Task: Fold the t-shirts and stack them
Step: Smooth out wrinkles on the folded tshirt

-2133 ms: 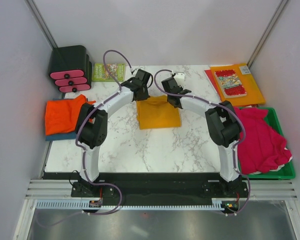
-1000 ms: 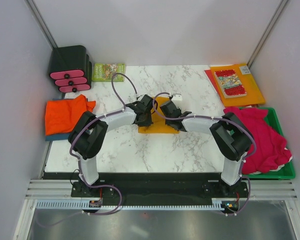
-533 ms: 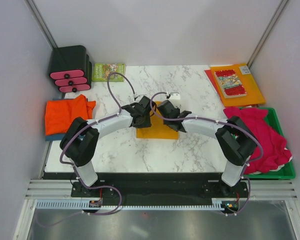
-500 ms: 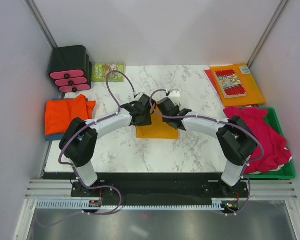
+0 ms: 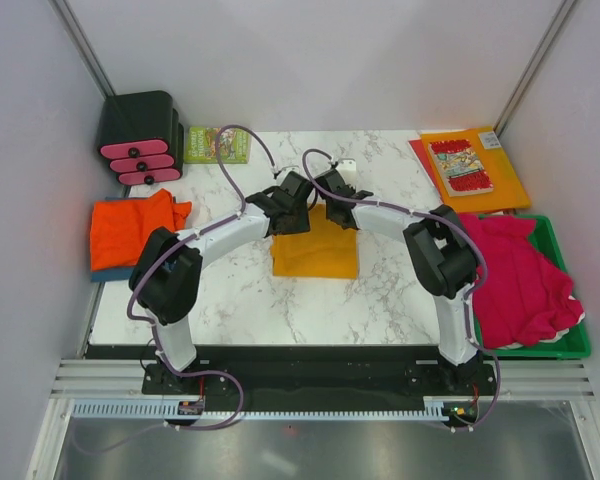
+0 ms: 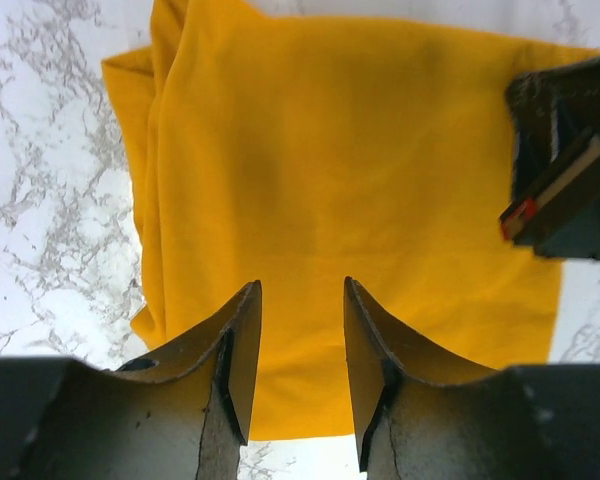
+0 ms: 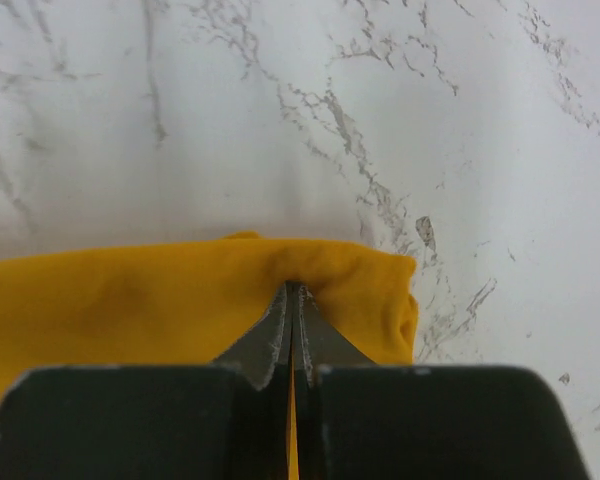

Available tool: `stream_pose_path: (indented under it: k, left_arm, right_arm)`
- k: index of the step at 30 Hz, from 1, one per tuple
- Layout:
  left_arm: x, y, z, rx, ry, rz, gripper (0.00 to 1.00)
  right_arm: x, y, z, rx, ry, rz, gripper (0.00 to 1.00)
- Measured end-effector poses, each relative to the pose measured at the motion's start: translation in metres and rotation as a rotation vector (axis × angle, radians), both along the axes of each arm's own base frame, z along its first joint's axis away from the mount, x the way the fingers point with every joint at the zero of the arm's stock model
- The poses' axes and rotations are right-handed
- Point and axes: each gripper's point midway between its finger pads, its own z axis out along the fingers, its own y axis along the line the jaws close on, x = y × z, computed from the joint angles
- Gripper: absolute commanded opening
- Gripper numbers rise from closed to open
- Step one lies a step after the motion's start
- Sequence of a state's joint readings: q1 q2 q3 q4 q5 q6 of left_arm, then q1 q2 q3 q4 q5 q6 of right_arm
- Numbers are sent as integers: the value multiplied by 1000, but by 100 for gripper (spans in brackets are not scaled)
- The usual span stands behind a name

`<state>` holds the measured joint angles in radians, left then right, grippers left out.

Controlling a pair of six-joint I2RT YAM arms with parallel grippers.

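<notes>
**Mustard shirt: right pincer clamped, left pincer parted**

The right gripper has its fingers pressed together on the folded edge of the mustard t-shirt, near a corner. The left gripper is just beside it, fingers partly spread with nothing clamped. The shirt lies flat on the marble table, beneath and ahead of the left gripper.

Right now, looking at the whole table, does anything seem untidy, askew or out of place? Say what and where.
Yes. The crimson-pink t-shirts lie in an unfolded heap, spilling over the rim of the green tray on the right. The mustard t-shirt at the centre is folded, though one side edge looks bunched.
</notes>
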<state>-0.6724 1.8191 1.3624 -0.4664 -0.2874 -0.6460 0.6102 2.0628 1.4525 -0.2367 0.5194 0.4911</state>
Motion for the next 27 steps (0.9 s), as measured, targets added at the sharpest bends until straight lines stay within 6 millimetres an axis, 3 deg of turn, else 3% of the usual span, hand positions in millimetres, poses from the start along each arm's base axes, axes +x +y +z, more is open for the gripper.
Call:
stream_pose_path:
  k: [4,8,11,14,16,18,23,27]
  left_arm:
    - [-5,6,-11,21,27,2,47]
    - [-5,7,-12,19,25,5,47]
    - [-4,8,-14,19,24,6,47]
    - [-8,12,-19,26,33,8,48]
    - [-14,16,-21,31,40,8,49]
    - [-20,21,-19,30,38,8,49]
    - [-37,34,9,-8,-14,6,51]
    - [-58,50,35,-41,-66,-1,51]
  right_arm:
    - [9,-12,-19,-22,44,-20,0]
    - [20,-9,-13,-10,27,-22,2]
    - [23,-7,-9,6,2,-21,20]
    - [12,-12,0,23,-15,-14,32]
    - [7,-15,20,42,-43,-11,37]
    - [6,-14,52,79,-101,-6,42]
    - [-12,-26,137,168,-264,3,47]
    - [-37,-46,163,165,-315,1,47]
